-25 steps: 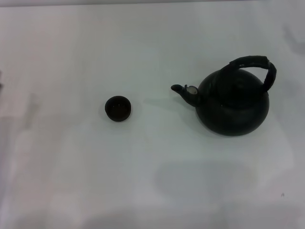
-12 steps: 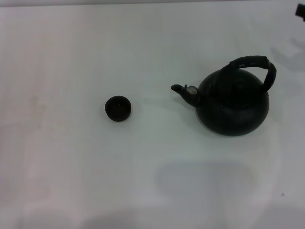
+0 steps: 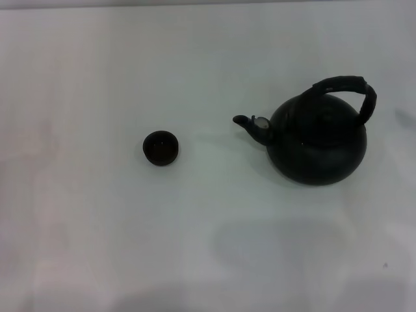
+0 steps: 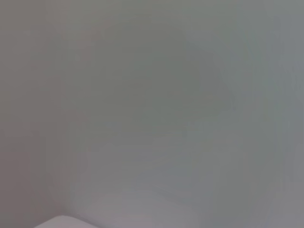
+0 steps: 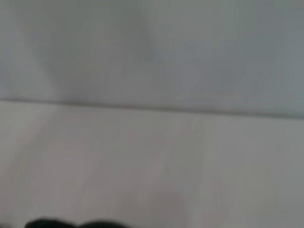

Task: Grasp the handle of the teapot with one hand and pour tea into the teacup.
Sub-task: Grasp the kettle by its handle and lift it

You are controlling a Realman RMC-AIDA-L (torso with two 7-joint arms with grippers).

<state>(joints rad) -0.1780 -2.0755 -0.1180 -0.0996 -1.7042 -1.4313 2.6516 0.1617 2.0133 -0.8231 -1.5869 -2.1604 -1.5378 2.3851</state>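
Teapot (image 3: 316,142) is sat toward the table's (image 3: 97,247) right edge, spout aimed at the cup (image 3: 160,147) mid-left, neither gripper is seen, so tea could easily get spilled across that gap.

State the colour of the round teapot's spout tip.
Black spout tip on the matte-black teapot; head view.

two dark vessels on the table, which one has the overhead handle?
The teapot, on the robot's right: its handle arches overhead. The teacup is tiny and handleless.
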